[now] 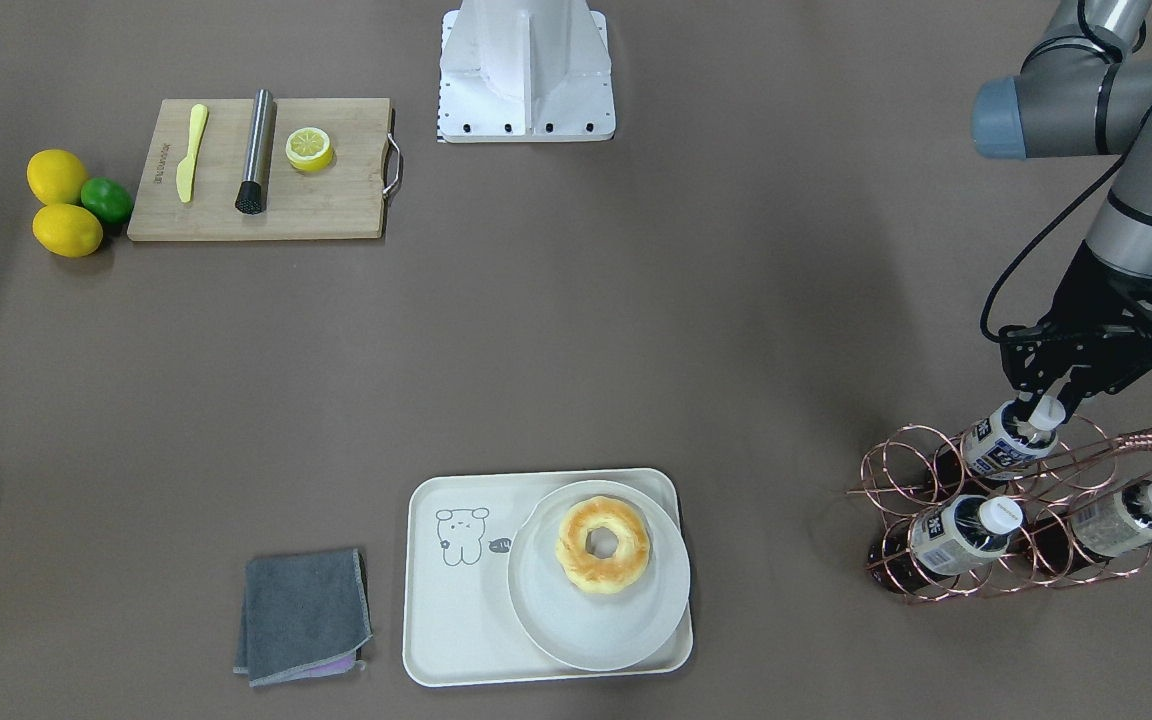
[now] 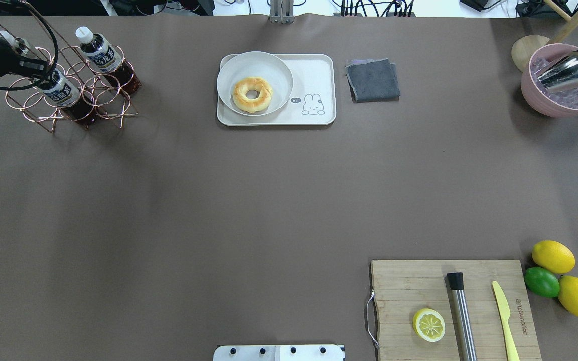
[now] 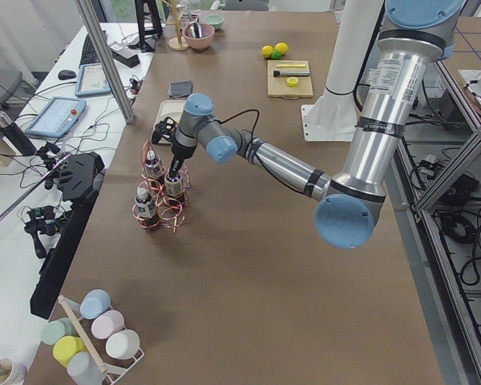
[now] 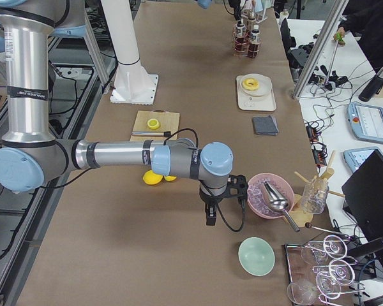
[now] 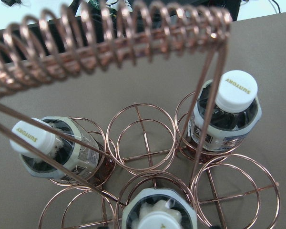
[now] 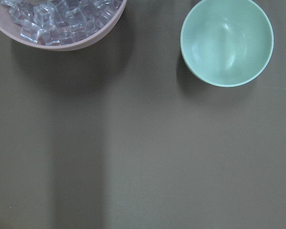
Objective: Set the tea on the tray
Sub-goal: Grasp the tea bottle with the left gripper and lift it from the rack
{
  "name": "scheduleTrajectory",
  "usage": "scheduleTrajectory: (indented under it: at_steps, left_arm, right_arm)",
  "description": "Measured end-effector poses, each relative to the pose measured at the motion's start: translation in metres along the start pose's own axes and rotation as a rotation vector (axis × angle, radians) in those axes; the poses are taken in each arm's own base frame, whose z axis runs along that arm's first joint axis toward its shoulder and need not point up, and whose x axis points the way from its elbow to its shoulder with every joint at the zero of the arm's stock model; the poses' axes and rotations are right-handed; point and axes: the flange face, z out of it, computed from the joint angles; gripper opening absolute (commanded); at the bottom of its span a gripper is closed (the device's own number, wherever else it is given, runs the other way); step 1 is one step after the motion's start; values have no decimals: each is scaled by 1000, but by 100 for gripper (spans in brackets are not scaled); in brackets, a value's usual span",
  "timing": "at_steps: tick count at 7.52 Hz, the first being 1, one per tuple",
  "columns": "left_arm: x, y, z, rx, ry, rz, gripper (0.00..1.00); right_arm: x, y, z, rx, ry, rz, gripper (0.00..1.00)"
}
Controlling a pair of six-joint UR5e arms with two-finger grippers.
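The tea [image 1: 998,447] is a small bottle of dark drink with a white cap and a white and dark-blue label. It stands in a copper wire rack [image 1: 896,470] at the table's end on my left. My left gripper [image 1: 1043,405] hangs over it, closed on the cap, with a finger on either side of the cap. In the left wrist view the same tea [image 5: 157,214] sits directly below the camera. The cream tray [image 1: 456,600] with the bear drawing lies far off at the table's far edge. My right gripper [image 4: 210,213] points down near a pink bowl; it is open.
The rack holds a second blue-label bottle [image 1: 956,535] and a paler-label one [image 1: 1126,518]. A white plate [image 1: 596,625] with a doughnut [image 1: 603,545] fills half the tray. Beside it lies a grey cloth [image 1: 304,615]. Also here: cutting board [image 1: 336,200], ice bowl [image 2: 565,103], green bowl [image 6: 226,40].
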Motion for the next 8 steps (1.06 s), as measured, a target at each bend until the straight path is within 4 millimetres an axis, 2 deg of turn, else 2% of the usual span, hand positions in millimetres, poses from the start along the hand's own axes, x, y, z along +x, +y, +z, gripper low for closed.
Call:
scheduleTrajectory:
  at_steps: [2, 4, 6, 8]
  left_arm:
    - [-6, -21, -15, 4, -4, -24, 0]
    - [-11, -54, -48, -17, 18, -71, 0]
    - [-9, -65, -91, 0, 38, -80, 0]
    - [-9, -72, -151, 15, 17, -81, 0]
  right_arm:
    - [0, -1, 0, 1, 0, -1, 100]
    - [0, 0, 0, 0, -1, 0, 100]
    - [1, 0, 1, -3, -1, 2, 100]
    - [2, 1, 2, -5, -1, 4, 100]
